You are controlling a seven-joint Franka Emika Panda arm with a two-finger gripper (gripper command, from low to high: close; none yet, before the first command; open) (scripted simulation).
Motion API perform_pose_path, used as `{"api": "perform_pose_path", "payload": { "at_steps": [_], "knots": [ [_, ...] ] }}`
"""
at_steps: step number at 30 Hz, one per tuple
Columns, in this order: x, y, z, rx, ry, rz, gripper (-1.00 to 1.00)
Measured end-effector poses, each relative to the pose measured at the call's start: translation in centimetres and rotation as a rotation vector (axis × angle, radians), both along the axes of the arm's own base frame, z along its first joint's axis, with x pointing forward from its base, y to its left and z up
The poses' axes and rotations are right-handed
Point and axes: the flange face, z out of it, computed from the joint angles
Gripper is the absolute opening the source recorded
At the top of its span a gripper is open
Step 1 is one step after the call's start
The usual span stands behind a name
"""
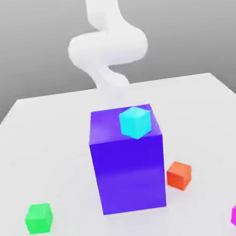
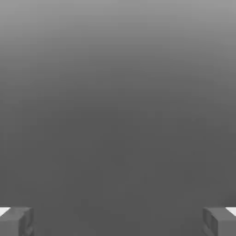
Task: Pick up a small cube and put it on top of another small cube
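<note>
No text, label, brand, number or sign can be read anywhere; every surface in both views is plain and unmarked.

A white robot arm [image 1: 109, 47] rises at the far side of the scene in the exterior view, its rounded joints curving into a bend high in the frame. In the hand view, the gripper [image 2: 118, 221] has two grey fingertips [image 2: 16, 221] spread wide apart, with nothing held between them.
</note>
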Motion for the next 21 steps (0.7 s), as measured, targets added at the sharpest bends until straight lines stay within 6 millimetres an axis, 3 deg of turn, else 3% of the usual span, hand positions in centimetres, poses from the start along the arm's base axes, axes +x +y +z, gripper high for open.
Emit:
{"api": "perform_pose_path", "payload": {
  "at_steps": [5,11,16,21],
  "knots": [
    [5.8,3.8,-6.9,-0.056,0.129,0.040,0.00],
    [10.5,8.6,-16.2,-0.109,0.274,0.105,0.00],
    [12.6,12.6,-24.7,-0.140,0.393,0.173,0.00],
    [12.6,17.3,-33.4,-0.159,0.509,0.260,0.00]
  ]
}}
